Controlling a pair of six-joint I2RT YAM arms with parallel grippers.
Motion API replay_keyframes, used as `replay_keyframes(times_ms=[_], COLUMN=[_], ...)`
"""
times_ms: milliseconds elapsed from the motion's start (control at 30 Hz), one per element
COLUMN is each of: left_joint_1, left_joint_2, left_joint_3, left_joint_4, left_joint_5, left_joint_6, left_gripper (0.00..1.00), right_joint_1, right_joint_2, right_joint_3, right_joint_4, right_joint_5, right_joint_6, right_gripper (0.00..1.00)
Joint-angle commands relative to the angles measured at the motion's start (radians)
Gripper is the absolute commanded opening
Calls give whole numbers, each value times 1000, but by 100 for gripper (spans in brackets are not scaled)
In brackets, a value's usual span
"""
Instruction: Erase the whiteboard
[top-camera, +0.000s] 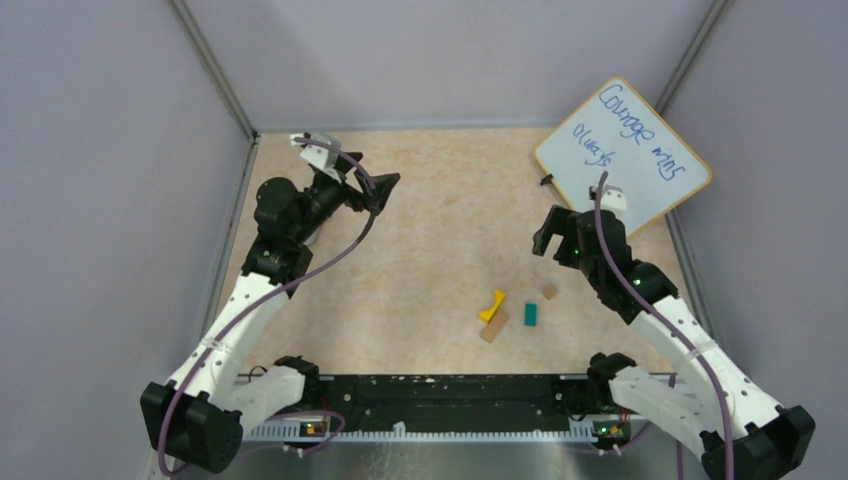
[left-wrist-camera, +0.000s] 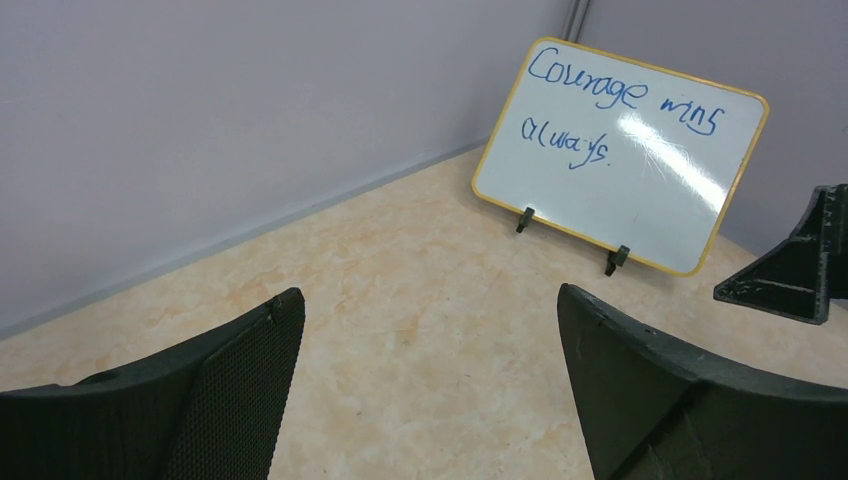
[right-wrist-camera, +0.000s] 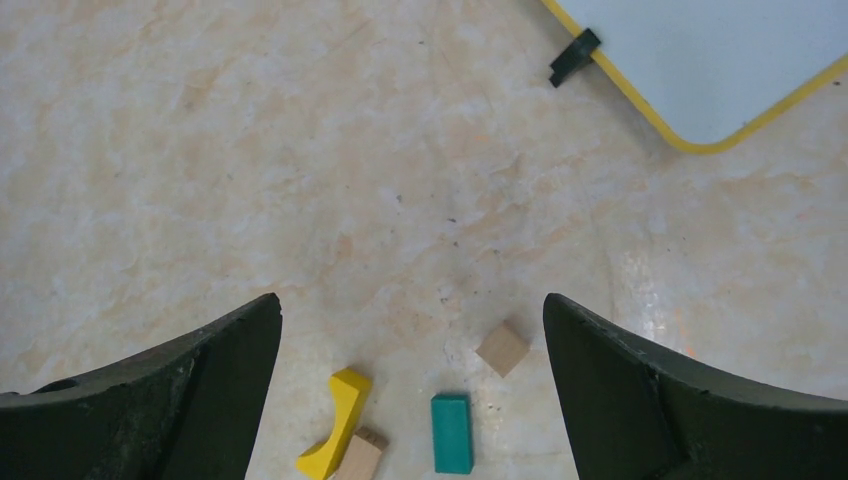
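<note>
Right pincer (top-camera: 550, 236) spread wide, whiteboard (top-camera: 625, 150) propped just beyond it, far-right corner

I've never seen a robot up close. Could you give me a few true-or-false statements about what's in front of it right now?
1. The whiteboard has blue writing on it. True.
2. The right gripper is holding a cloth. False: it is open and empty.
3. A teal block lies near a yellow piece. True.
4. The whiteboard lies flat in the middle. False: it stands propped up at the far right.
5. The left gripper is shut. False: it is open.
</note>
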Motion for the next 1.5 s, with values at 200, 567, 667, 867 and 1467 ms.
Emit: replay_keyframes(times_ms=[200, 567, 667, 867, 1467], left_joint_1=[6, 6, 6, 8, 7], left_joint_2=[5, 16, 22, 17, 25], left_joint_3=[37, 37, 38, 39, 36], left_joint_4=[33, 41, 44, 51, 64], left_joint_5=[20, 34, 47, 66, 86], left_joint_6=[-23, -39, -48, -60, -86], left_gripper=[99, 99, 99, 99, 99], right_joint_1=[-16, -186, -191, -195, -236], right_joint_2=[155, 463, 575, 758, 1006], right_joint_3=[30, 157, 238, 372, 477], right_joint_4=[-81, 27, 3, -76, -44], right_joint_5=[431, 356, 358, 357, 350], right_joint_6=[397, 447, 451, 522, 588], right_gripper=[99, 86, 86, 84, 62])
